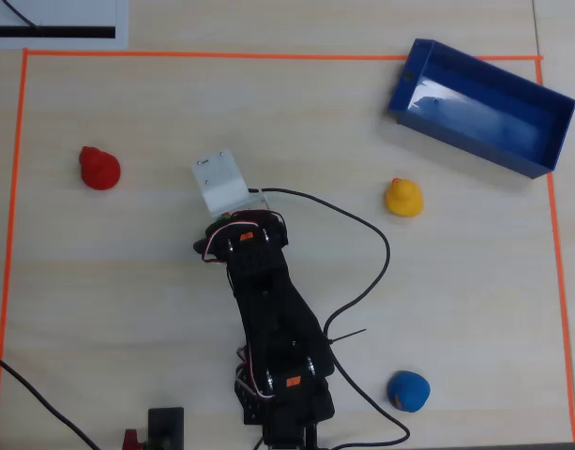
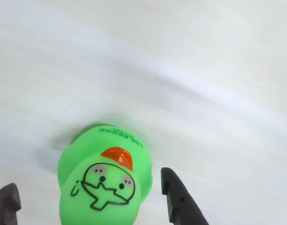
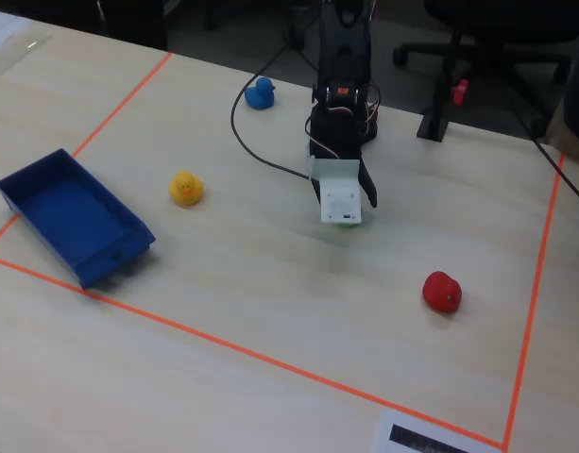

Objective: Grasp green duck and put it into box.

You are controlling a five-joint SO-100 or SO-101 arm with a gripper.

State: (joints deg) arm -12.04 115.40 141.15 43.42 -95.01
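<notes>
Judging by its glossy rounded skin, the green duck [image 2: 103,180] is a light, hollow, squashy toy that will give under pressure and could squirt out of a hard pinch; the sound place to take it is across the widest part of the body, below the head, with the pads low near the table.

Taken left to right in the wrist view, one dark fingertip [image 2: 7,202] stands at the bottom left edge, then the duck with its orange beak and printed face, then the other fingertip just to the right of the body. The gripper [image 2: 94,204] is spread wide with the duck between the jaws; a gap shows on each side, so nothing is clamped yet.

Across the overhead view from the left come the red duck [image 1: 99,168], then the arm's white camera block [image 1: 220,181] at mid-table, where only a sliver of green peeps out beneath the wrist. Further right sit the yellow duck [image 1: 404,197] and, lower, a blue duck [image 1: 408,390], with the box [image 1: 540,141] at the top right corner, well apart from the arm.

The arm reaches forward from its base and bends steeply down at the wrist, fingers pointing at the table [image 3: 270,311] in the fixed view.
</notes>
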